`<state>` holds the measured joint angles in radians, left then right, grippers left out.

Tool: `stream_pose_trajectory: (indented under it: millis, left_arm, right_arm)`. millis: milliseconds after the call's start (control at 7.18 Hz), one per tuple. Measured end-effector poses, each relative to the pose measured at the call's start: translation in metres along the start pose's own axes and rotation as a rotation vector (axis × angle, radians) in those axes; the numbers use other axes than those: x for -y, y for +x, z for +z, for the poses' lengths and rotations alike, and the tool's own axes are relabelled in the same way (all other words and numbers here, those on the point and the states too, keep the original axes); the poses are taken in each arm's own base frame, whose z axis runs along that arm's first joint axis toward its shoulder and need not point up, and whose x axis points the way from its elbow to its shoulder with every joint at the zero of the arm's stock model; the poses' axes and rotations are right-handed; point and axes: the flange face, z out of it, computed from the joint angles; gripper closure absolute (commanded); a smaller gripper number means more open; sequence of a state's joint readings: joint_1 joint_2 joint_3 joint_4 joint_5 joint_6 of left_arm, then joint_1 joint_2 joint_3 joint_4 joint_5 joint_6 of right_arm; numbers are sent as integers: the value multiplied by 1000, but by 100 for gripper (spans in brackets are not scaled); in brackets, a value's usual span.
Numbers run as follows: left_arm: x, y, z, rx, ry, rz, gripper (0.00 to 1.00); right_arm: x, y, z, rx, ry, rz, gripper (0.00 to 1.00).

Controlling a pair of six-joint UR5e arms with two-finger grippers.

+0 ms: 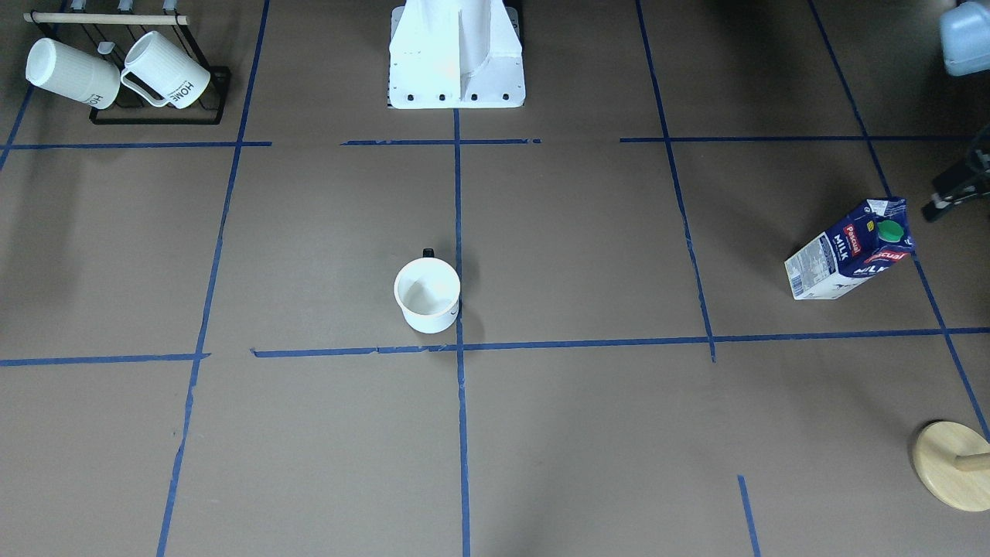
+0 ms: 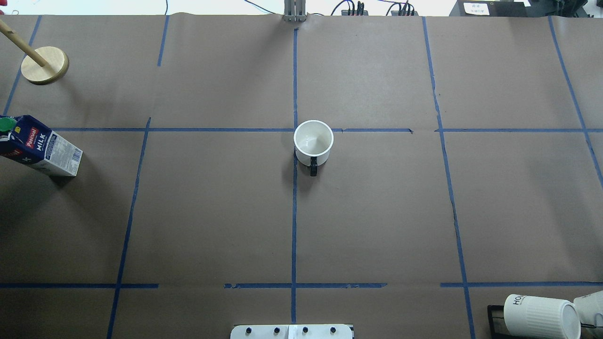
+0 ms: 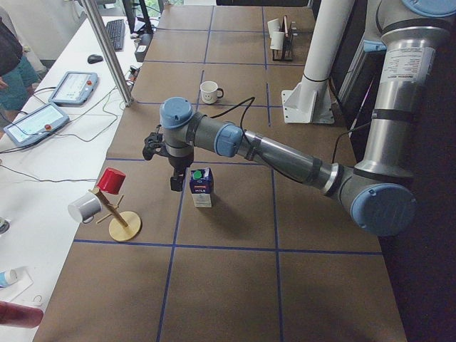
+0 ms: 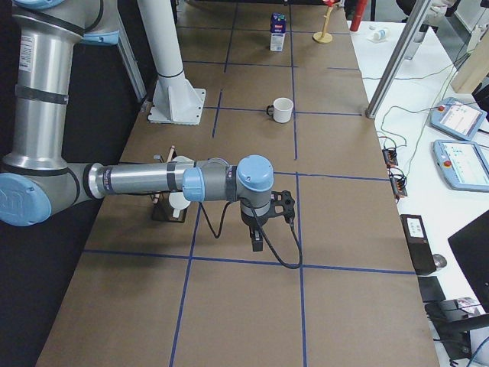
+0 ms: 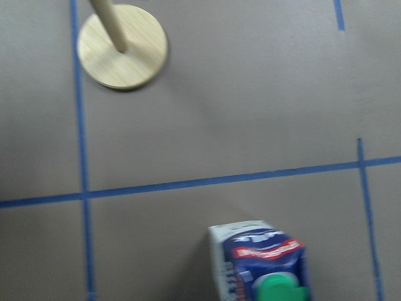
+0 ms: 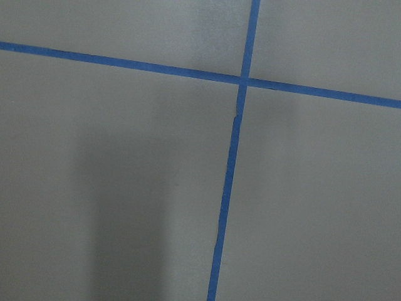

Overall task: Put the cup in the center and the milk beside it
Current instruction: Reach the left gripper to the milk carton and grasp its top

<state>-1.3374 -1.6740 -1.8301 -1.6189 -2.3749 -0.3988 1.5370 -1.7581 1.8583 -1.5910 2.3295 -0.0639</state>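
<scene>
The cup (image 2: 313,139), a white mug with a black handle, stands upright near the table's centre by the blue tape cross. It also shows in the front view (image 1: 427,294) and the left side view (image 3: 209,91), smiley face visible. The milk (image 2: 40,147), a dark blue and white carton with a green cap, stands at the table's left end (image 1: 851,249), (image 5: 263,260). My left gripper (image 3: 176,182) hangs just beside the milk (image 3: 201,187), apart from it. My right gripper (image 4: 257,243) points down over bare table. I cannot tell whether either is open or shut.
A wooden mug tree (image 2: 44,65) stands beyond the milk, with a red cup and a grey cup hung on it (image 3: 107,192). A black rack with two ribbed "HOME" mugs (image 1: 124,73) sits at the near right corner. The robot base (image 1: 456,54) is at the near edge.
</scene>
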Motion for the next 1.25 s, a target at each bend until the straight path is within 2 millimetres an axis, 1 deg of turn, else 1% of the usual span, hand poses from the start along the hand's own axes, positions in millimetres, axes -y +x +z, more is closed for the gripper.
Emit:
stream_pose_trajectory:
  millis: [279, 557, 836, 975, 1115, 1254]
  left_arm:
    - [-3, 11, 21, 21, -3, -14, 0]
    - [-9, 11, 37, 41, -23, -11, 0]
    - [-21, 10, 59, 52, -67, -7, 0]
    - [-23, 8, 69, 56, -86, -9, 5]
    - [-24, 9, 76, 58, -99, -7, 39]
    - [-25, 11, 79, 59, -105, -3, 56]
  right_arm:
    - [0, 0, 0, 1, 0, -3, 0]
    - [-1, 0, 0, 1, 0, -5, 0]
    - [-1, 1, 1, 0, -1, -4, 0]
    - [-1, 1, 1, 0, -2, -4, 0]
    - [-2, 1, 1, 0, -3, -4, 0]
    - [-2, 1, 1, 0, -4, -5, 0]
